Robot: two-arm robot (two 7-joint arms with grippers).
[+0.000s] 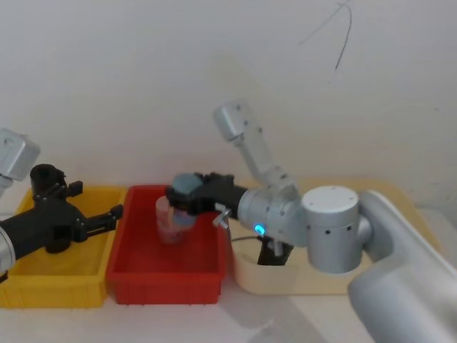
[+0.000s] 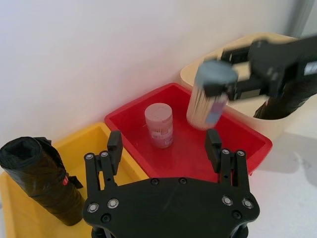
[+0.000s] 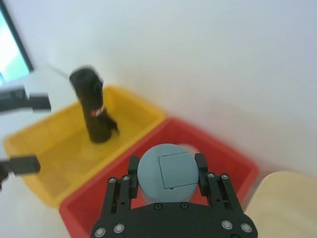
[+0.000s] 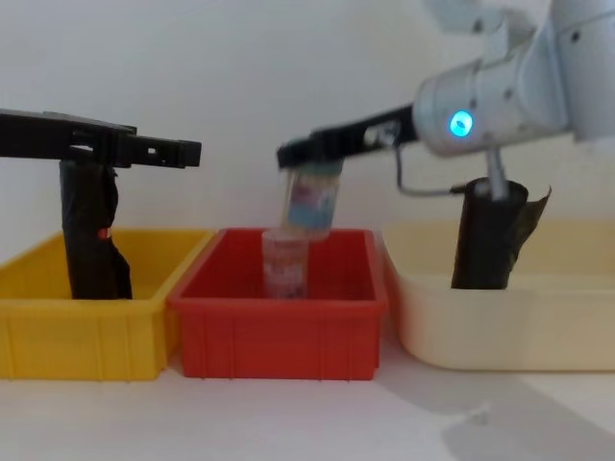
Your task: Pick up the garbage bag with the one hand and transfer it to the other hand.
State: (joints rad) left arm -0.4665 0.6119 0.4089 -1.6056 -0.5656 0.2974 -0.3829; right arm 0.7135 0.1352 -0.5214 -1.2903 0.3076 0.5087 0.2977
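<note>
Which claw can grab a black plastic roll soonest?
Left, probably. The left claw is open and empty beside the red-marked black plastic roll in the yellow bin. The right claw is shut on a grey-lidded jar above the red bin, though the plain black crinkly roll in the cream tub stands nearer it.

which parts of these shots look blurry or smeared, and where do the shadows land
Left wrist view: the grey-capped canister held by the right gripper is smeared, while the left gripper is crisp. Right wrist view: the black roll with a red mark and the yellow bin look soft. Chest view: soft shadows fall on the table below the cream bin.
</note>
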